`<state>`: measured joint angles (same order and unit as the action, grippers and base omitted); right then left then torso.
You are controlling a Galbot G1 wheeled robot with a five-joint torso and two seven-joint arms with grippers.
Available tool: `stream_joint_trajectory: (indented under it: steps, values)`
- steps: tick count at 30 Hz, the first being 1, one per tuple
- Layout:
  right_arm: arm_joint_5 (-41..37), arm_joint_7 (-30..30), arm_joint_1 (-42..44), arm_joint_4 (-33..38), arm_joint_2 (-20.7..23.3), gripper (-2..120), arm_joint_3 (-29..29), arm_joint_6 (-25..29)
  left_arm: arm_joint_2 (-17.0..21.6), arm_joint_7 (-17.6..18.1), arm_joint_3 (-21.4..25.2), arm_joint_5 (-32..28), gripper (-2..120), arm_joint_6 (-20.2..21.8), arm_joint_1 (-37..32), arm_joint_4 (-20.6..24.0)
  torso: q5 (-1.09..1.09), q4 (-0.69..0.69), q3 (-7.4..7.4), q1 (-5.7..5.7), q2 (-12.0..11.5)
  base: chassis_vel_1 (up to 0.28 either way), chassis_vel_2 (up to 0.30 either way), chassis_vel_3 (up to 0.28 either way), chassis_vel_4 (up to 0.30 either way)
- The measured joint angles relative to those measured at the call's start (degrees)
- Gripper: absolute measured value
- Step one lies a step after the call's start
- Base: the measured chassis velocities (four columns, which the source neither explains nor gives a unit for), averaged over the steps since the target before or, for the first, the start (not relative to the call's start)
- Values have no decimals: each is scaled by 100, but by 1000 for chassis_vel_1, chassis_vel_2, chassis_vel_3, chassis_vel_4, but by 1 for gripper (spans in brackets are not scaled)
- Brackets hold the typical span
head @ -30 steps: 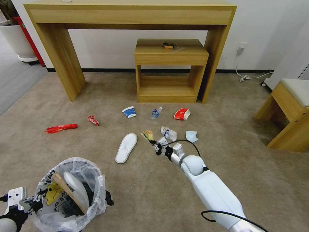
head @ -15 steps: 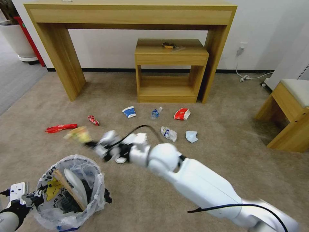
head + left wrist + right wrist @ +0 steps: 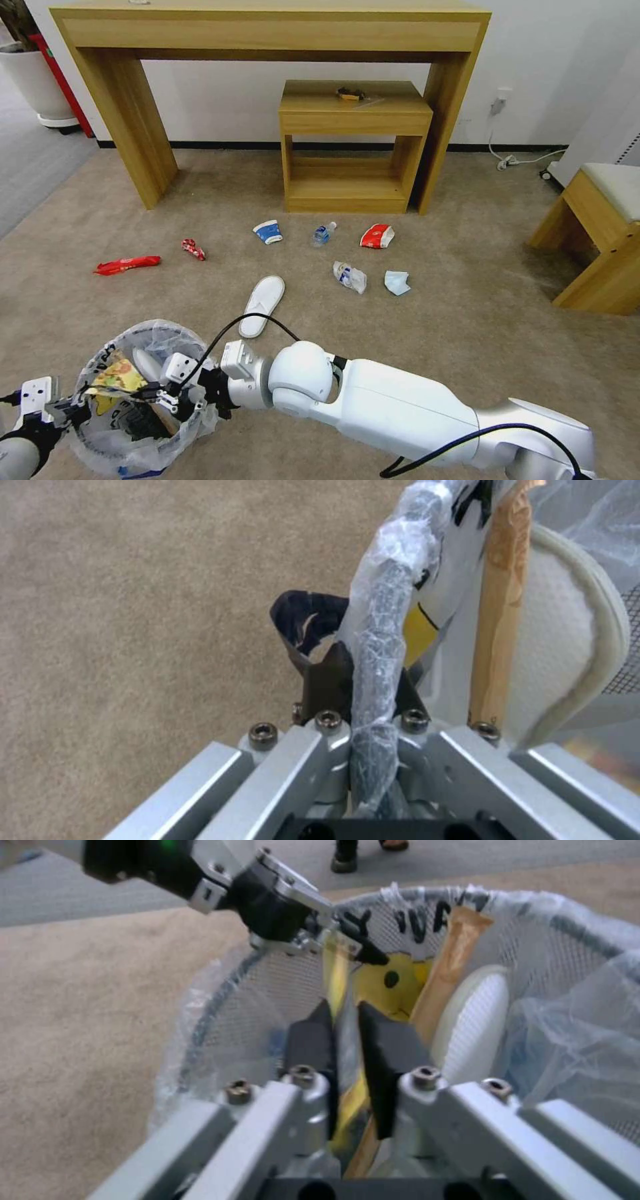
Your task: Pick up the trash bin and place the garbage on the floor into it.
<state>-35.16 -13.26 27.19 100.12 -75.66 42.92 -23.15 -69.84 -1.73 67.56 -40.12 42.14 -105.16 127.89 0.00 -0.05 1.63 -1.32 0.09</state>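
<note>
The floor [image 3: 467, 267] looks as it did half a second ago, its litter lying where it was. The right arm, which then reached out beyond the trash bin [image 3: 143, 400], has swung in so that its right pincer [image 3: 157, 393] now sits over the bin's open mouth, opening on a yellow-and-green wrapper [image 3: 117, 379] that was blurred in mid-air before and now hangs just inside the rim. The bin itself has not shifted: the left pincer [image 3: 70, 413] keeps its grip on the near rim, closed over the bagged edge [image 3: 380, 645]. Inside the bin a white slipper [image 3: 477, 1015] and a wooden stick [image 3: 450, 965] lean against the wall. Beyond the bin lie the second white slipper [image 3: 262, 305], then the crumpled wrapper [image 3: 350, 276] and pale blue mask [image 3: 397, 283], with the blue-white paper cup [image 3: 268, 231], clear bottle [image 3: 323, 233] and red-white carton [image 3: 377, 236] farther off; two red wrappers [image 3: 127, 265] lie to the left of these.
</note>
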Motion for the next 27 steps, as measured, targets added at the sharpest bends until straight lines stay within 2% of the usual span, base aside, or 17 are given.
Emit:
stream_joint_trajectory:
  steps: [1, 3, 5, 7, 9, 11, 14, 15, 17, 19, 22, 23, 25, 27]
  values:
    - [-15, 32, 11, 5, 5, 25, -13, 9, 9, -4, -5, -3, 0, -1, 12, -10, 0, 0, 0, 0, 0, 0, 0, 0, 0]
    - [-21, 51, 15, 13, 10, 27, -20, 12, 12, -4, -8, -3, 0, 0, 19, -19, 0, 1, -1, 0, 0, 0, 0, 0, 0]
    - [-32, 125, 47, 34, 19, 38, -52, 69, 17, -6, -23, -2, 0, 0, 35, -37, 0, 1, 0, 0, 0, 0, 0, 0, 0]
    - [-27, 197, 96, 62, 23, 41, -145, 121, 17, -8, -27, -3, 0, 0, 42, -44, 0, 1, 0, 0, 0, 0, 0, 0, 0]
    - [16, 455, 235, 131, 26, 53, -467, 184, 18, -23, -11, -3, 0, 0, 45, -87, 0, 1, 0, 0, 0, 0, 0, 0, 0]
    - [80, 607, 316, 165, 37, 57, -658, 206, 21, -37, 11, -5, 0, 0, 42, -122, 0, 1, 0, 0, 0, 0, 0, 0, 0]
    - [355, 816, 700, 223, 201, 71, -1472, 295, 32, -97, 128, -5, 0, -1, -23, -229, 1, 2, 0, 0, 0, 0, 0, 0, 0]
    - [355, 816, 700, 223, 201, 71, -1472, 295, 32, -97, 128, -5, 0, -1, -23, -229, 1, 2, 0, 0, 0, 0, 0, 0, 0]
    - [578, 769, 1125, 293, 409, 82, -2187, 361, 39, -158, 189, -7, 0, 0, -88, -293, 2, 0, -1, 0, 0, 0, 0, 0, 0]
    - [633, 754, 1287, 317, 472, 84, -2390, 380, 39, -174, 201, -1, 0, -1, -104, -323, 2, 0, 0, 0, 0, 0, 0, 0, 0]
    - [1041, 591, 2184, 374, 739, 98, -3463, 595, 27, -228, 264, 54, 0, -1, -182, -452, 2, 0, 0, 0, -1, 0, 0, 0, 0]
    - [1041, 591, 2184, 374, 739, 98, -3463, 595, 27, -228, 264, 54, 0, -1, -182, -452, 2, 0, 0, 0, -1, 0, 0, 0, 0]
    - [1350, 350, 2642, 403, 877, 100, -4119, 785, 27, -264, 301, 61, 0, -1, -229, -457, 3, -1, 0, 0, -1, 0, 0, 0, 0]
    - [1423, 293, 2747, 403, 894, 100, -4287, 856, 26, -270, 303, 62, 0, -1, -231, -457, 2, -2, -1, 1, -1, 0, 0, 0, 0]
